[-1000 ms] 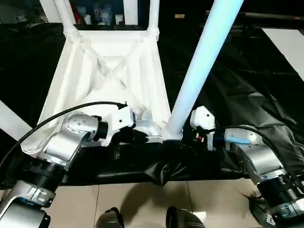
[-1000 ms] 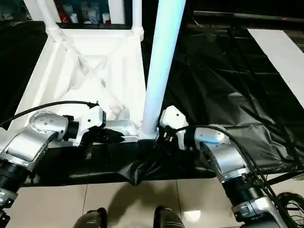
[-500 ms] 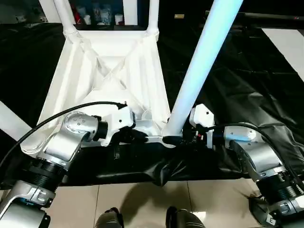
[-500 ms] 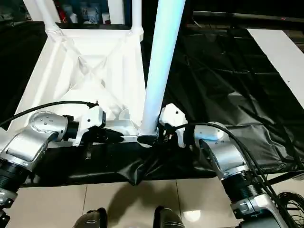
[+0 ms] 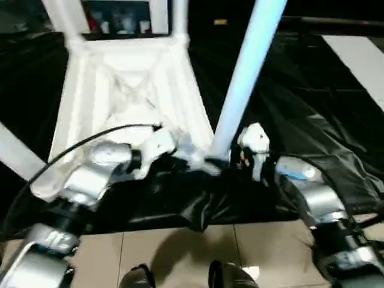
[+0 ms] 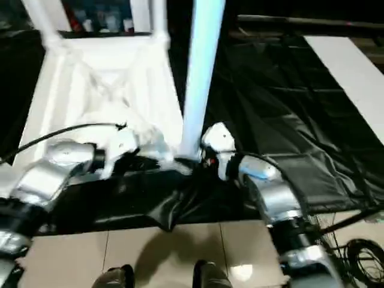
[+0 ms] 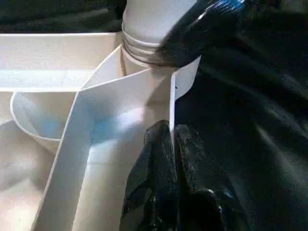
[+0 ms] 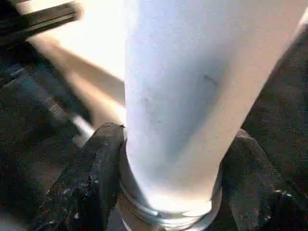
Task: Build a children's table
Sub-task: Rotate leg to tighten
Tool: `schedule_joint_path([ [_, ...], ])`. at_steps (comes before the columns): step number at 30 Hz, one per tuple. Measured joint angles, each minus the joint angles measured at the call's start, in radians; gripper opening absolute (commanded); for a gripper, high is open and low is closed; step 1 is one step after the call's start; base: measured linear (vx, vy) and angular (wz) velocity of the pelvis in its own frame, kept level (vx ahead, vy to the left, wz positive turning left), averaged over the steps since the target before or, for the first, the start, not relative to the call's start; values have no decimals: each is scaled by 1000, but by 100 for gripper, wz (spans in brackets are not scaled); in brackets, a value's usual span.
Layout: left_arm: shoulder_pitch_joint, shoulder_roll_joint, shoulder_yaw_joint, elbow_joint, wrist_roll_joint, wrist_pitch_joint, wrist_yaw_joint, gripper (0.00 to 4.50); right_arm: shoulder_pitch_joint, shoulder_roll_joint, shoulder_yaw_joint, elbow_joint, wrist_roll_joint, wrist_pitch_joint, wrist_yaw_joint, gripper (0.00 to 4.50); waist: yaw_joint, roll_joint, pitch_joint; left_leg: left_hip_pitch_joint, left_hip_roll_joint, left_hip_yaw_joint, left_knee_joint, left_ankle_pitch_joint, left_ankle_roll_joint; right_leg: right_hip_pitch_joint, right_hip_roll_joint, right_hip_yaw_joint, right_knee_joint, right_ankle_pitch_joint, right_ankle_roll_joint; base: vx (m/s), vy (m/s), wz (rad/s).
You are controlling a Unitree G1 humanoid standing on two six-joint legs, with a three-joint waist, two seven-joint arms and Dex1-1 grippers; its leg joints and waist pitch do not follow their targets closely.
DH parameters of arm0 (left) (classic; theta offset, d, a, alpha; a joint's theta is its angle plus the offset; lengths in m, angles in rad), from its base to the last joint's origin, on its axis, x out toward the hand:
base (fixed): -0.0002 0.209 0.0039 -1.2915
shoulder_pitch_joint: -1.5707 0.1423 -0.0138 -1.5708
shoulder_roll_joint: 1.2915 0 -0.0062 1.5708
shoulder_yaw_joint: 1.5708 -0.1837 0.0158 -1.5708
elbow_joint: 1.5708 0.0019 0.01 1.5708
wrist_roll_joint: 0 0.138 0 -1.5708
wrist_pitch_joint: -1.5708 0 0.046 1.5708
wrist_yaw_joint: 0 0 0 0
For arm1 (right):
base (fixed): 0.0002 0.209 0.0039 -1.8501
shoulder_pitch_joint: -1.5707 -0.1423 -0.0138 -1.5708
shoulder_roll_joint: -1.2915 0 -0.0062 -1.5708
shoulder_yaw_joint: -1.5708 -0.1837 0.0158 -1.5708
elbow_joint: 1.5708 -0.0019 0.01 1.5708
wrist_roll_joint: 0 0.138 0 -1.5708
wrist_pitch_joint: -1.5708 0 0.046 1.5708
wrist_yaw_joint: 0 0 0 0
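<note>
At the leg [image 8: 173, 106], tighter jaws.

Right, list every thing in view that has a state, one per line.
White plastic table top: upside down on the black sheet, ribbed underside up.
Near-right long white leg: upright, threaded base at its corner socket.
Two far white legs: standing in the far corners.
Left gripper: shut on the top's rim wall.
Right gripper: closed around the near-right leg's base.
</note>
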Motion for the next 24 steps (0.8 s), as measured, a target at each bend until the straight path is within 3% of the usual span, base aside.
schedule_joint_path([
  [7, -84, -127, 0, 94, 43, 72, 200, 0, -57, 146, -71, 98, -46, 1, -372, 261, -1, 0, 0, 0, -1, -1, -1, 1, -1, -1, 1, -1, 0, 1, 1, 0, 0, 0],
  [13, -150, -211, 6, 184, 59, 91, 315, 0, -129, 237, -110, 220, -88, -54, -636, 260, 4, 0, -1, -1, -2, 0, 0, 1, -1, -1, 1, 0, -1, 5, -5, 0, 0, 0],
  [20, -163, -221, 7, 209, 68, 77, 334, 0, -153, 245, -121, 258, -98, -74, -630, 260, 5, 0, -1, -1, -2, 0, 0, 1, -1, 0, 1, -1, -1, 5, -5, 0, 0, 0],
  [21, -158, -218, 6, 204, 68, 74, 326, 0, -141, 241, -124, 247, -95, -79, -602, 316, 6, 0, -1, -1, -2, 0, 0, 1, -1, 0, 1, -1, -1, 5, -5, 0, 0, 0],
  [24, -150, -207, 3, 190, 68, 71, 319, 0, -110, 228, -124, 210, -79, -84, -541, 332, 4, 0, -1, -1, -1, 0, -1, 1, -1, 0, 1, -1, -1, 5, -4, 0, 0, 0],
])
